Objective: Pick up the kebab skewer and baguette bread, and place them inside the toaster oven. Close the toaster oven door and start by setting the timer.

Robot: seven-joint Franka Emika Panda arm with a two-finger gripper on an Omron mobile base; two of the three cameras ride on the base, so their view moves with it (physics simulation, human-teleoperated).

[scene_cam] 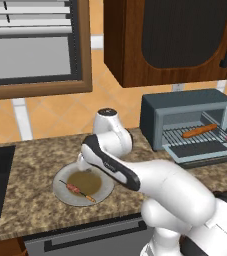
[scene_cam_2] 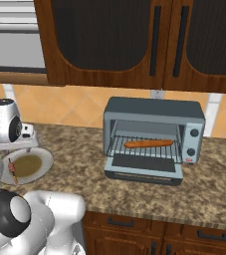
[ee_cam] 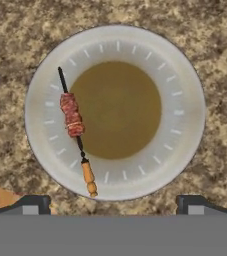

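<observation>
Right under the hand cam, the gripper [ee_cam: 113,204] hangs over the plate [ee_cam: 185,90] with fingers spread wide, nothing in them. The kebab skewer [ee_cam: 75,129] lies on the plate's left side. The baguette bread [scene_cam_2: 149,143] sits on the rack in the toaster oven [scene_cam_2: 154,110], whose toaster oven door [scene_cam_2: 143,165] is dropped open.

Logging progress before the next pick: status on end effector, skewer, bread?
End effector open, hovering over plate. Kebab skewer on plate, ungrasped. Baguette bread already on toaster oven rack, toaster oven door down. Nothing blocking.
</observation>
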